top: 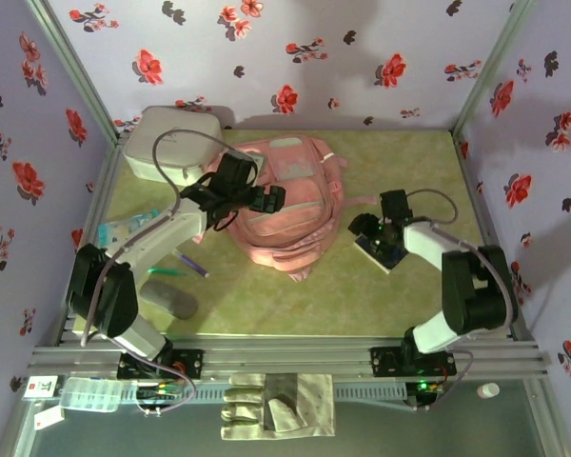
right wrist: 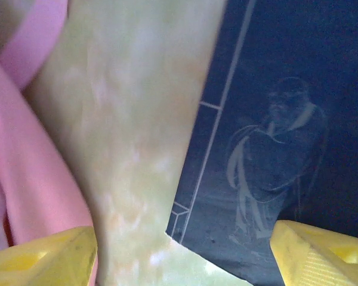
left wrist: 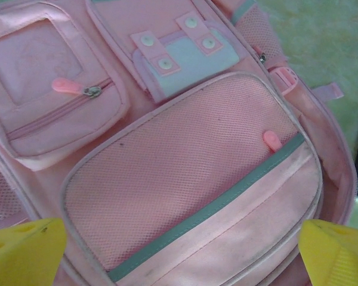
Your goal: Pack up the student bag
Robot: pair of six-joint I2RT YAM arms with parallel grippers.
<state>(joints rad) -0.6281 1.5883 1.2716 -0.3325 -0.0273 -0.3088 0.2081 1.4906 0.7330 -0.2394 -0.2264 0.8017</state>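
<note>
Backpack pink, mesh front pocket; left end effector released, right end effector partly closed.

You have open table in front of the student bag, which blocks the centre. A white-grey case fills the back-left corner, pens and a grey pouch clutter the left, and a dark book lies right.

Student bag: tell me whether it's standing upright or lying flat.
Lying flat: the student bag rests on the table with its front pockets facing up.
</note>
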